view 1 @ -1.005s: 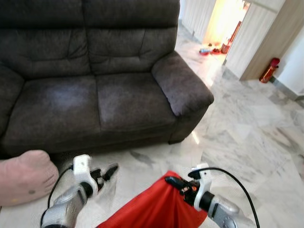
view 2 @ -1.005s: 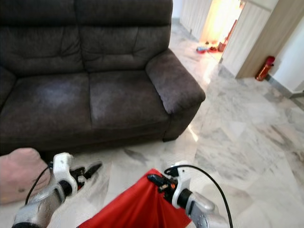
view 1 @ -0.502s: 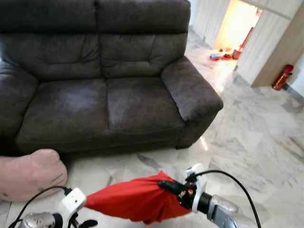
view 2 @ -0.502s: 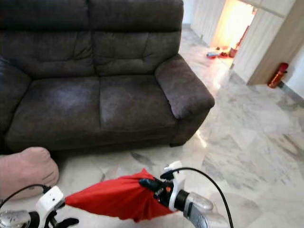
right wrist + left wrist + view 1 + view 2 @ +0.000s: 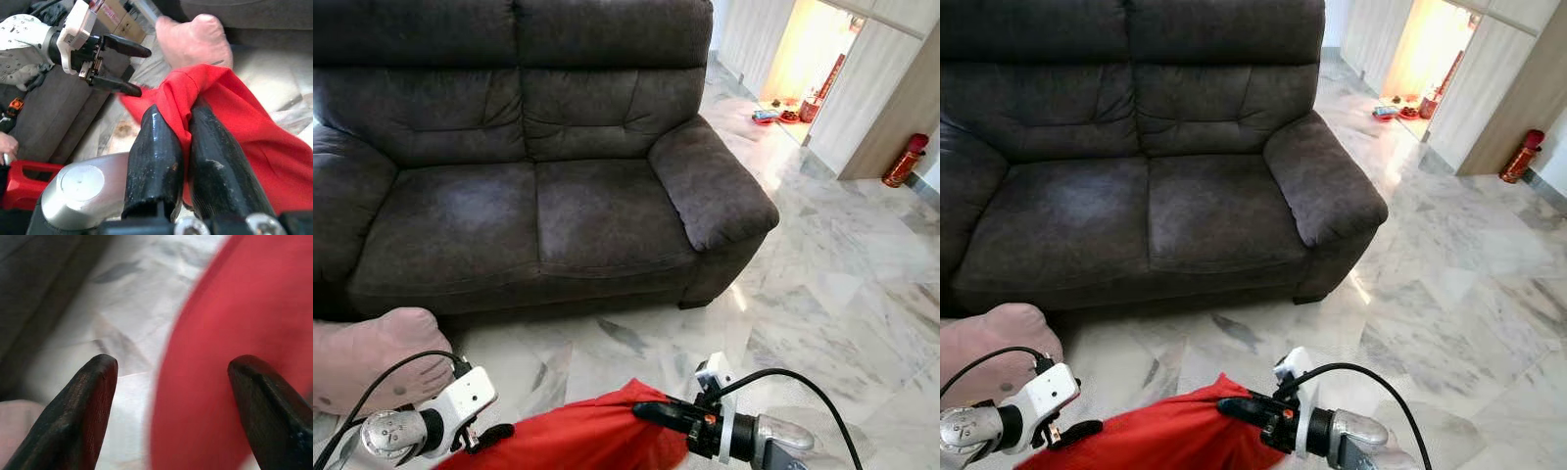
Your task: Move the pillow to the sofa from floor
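A soft red cloth is held above the pale marble floor point(image 5: 822, 284), pinched at a corner by the right gripper point(image 5: 183, 134). The left gripper point(image 5: 122, 66) is spread beside its other end. A dark grey 2-seat sofa point(image 5: 529, 166) stands ahead.

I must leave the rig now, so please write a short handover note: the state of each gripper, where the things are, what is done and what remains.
Right gripper: shut on a fold of the red cloth, held off the floor in front of the robot.
Left gripper: open, at the cloth's other end, not gripping.
Sofa: ahead, seat free.
Pink cushion: on the marble floor to the left, by the sofa.
Done: red cloth picked up.
Left: put the cloth down, pick up the pink cushion, set it on the seat, release.
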### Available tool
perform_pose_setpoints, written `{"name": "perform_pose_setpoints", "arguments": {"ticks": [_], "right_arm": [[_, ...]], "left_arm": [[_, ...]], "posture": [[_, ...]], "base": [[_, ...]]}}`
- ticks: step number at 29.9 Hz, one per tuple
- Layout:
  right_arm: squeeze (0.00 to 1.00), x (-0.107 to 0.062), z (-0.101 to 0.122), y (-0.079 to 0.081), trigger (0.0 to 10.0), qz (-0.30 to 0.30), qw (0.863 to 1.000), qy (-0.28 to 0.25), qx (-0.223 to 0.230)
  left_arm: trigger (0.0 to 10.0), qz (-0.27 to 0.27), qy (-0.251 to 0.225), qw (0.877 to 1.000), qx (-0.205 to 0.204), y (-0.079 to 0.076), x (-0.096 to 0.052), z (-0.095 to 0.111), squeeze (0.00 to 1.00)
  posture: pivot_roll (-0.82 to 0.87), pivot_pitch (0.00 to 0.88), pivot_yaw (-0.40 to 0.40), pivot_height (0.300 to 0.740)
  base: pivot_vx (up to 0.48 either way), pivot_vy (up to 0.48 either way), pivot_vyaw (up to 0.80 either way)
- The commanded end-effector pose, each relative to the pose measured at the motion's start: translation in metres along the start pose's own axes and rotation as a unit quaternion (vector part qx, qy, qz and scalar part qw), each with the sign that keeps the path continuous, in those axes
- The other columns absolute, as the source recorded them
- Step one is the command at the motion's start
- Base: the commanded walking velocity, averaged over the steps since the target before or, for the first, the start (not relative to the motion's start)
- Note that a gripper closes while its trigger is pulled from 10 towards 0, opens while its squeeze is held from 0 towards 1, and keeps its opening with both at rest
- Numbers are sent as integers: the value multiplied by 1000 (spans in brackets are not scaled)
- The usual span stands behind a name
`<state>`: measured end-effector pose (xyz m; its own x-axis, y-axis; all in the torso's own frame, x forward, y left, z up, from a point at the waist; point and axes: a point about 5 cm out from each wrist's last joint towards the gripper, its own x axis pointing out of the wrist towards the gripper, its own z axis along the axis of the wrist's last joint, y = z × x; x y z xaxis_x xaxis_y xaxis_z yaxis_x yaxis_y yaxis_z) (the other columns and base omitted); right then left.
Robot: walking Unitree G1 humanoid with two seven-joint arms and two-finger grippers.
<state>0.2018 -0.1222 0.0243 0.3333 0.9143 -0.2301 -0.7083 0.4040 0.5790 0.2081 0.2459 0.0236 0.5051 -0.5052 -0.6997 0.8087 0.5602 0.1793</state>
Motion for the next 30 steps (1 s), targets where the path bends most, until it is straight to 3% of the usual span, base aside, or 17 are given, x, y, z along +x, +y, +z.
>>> {"name": "perform_pose_setpoints", "arguments": {"ticks": [1, 4, 8, 10, 20, 30], "right_arm": [[0, 1, 18, 7, 10000, 30, 998, -23, -39], [0, 4, 14, 9, 10000, 39, 999, -8, -34], [0, 4, 13, 11, 10000, 43, 998, -6, -34], [0, 4, 13, 10, 10000, 47, 998, -6, -34], [0, 0, 16, 15, 10000, 72, 996, 1, -44], [0, -2, 12, 12, 10000, 66, 996, 18, -48]], "left_arm": [[10000, -27, -6, 1000, -6, -6, 1, 2, 0], [10000, -59, -39, 997, 11, -14, 2, 13, 0], [10000, -52, -55, 997, 23, -11, 0, 20, 0], [10000, -69, -65, 995, 40, -9, -9, 28, 0], [10000, -112, 6, 990, 91, -15, -15, 3, 0], [10000, -140, 29, 983, 112, -27, -15, -3, 0]], "posture": [[141, 0, -109, 740], [148, 0, -111, 740], [148, 0, -111, 740], [148, 0, -109, 740], [143, 0, -107, 740], [143, 0, -111, 740]], "base": [[0, 0, 0], [0, 0, 0], [0, 0, 0], [0, 0, 0], [0, 0, 0], [0, 0, 0]]}}
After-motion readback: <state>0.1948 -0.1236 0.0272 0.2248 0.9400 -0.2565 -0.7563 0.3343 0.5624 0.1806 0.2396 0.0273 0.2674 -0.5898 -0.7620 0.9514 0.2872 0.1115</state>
